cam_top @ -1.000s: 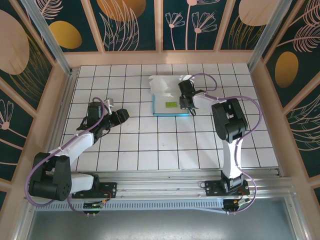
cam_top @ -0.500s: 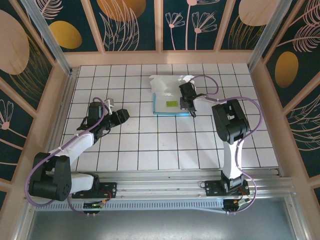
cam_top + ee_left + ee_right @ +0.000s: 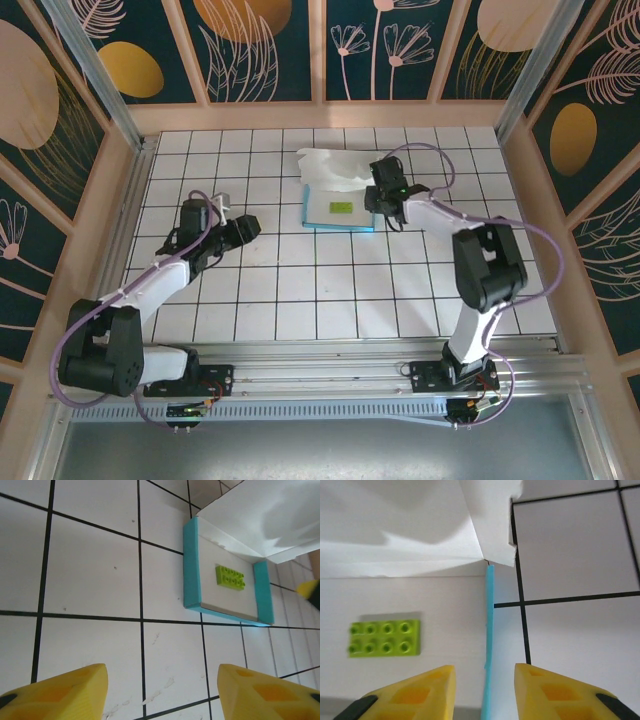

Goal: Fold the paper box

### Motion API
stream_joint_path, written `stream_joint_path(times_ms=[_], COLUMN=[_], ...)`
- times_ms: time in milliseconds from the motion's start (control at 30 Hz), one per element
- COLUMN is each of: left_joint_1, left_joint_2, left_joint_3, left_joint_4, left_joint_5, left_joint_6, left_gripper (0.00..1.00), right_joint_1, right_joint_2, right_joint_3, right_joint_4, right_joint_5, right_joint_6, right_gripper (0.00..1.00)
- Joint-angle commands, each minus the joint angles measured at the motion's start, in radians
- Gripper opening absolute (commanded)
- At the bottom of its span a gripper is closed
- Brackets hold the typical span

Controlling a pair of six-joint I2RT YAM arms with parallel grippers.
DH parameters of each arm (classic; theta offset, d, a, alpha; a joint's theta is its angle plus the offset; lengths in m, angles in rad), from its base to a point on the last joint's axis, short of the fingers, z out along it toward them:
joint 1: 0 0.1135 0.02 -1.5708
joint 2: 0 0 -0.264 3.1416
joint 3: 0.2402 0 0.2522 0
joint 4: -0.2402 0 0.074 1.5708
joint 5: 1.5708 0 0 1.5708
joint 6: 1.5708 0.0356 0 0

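The paper box (image 3: 318, 212) lies at the back middle of the tiles as a shallow tray with turquoise walls and a white floor. Its white lid flap (image 3: 335, 166) stands open behind it. A green brick (image 3: 341, 208) rests on the floor inside. My right gripper (image 3: 384, 210) hovers at the box's right side. In the right wrist view its yellow fingers (image 3: 420, 690) stand open astride the thin turquoise right wall (image 3: 490, 630), touching nothing. My left gripper (image 3: 246, 228) sits open about two tiles left of the box, with bare tile between its fingers (image 3: 65, 690).
Wooden frame walls (image 3: 320, 115) ring the white tiled table (image 3: 300, 290). In the left wrist view the box (image 3: 192, 570) lies ahead and to the right, the brick (image 3: 230, 576) inside it. Open tiles stretch in front of the box and to its left.
My right gripper has opened off the box's right wall and drawn slightly right, its arm swinging outward. The left arm has barely moved.
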Motion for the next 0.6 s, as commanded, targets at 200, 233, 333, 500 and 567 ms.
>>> stream_joint_path(times_ms=[200, 233, 333, 500, 567], left_joint_1=[-0.217, -0.233, -0.271, -0.307, -0.313], left_joint_2=[0.316, 0.374, 0.540, 0.730, 0.791], left_joint_3=[0.417, 0.474, 0.630, 0.831, 0.894], left_joint_4=[-0.180, -0.208, -0.292, -0.388, -0.421], left_joint_5=[-0.228, -0.240, -0.312, -0.453, -0.517], left_joint_6=[0.122, 0.133, 0.162, 0.195, 0.200], left_gripper=[0.58, 0.58, 0.57, 0.54, 0.52], right_joint_1=[-0.200, -0.220, -0.253, -0.268, -0.273], right_joint_2=[-0.306, -0.315, -0.335, -0.354, -0.359], right_joint_3=[-0.235, -0.239, -0.235, -0.226, -0.232], right_joint_4=[0.089, 0.085, 0.062, 0.040, 0.041], right_joint_5=[-0.298, -0.319, -0.364, -0.397, -0.402], right_joint_6=[0.105, 0.104, 0.100, 0.094, 0.090], right_gripper=[0.52, 0.53, 0.57, 0.63, 0.64])
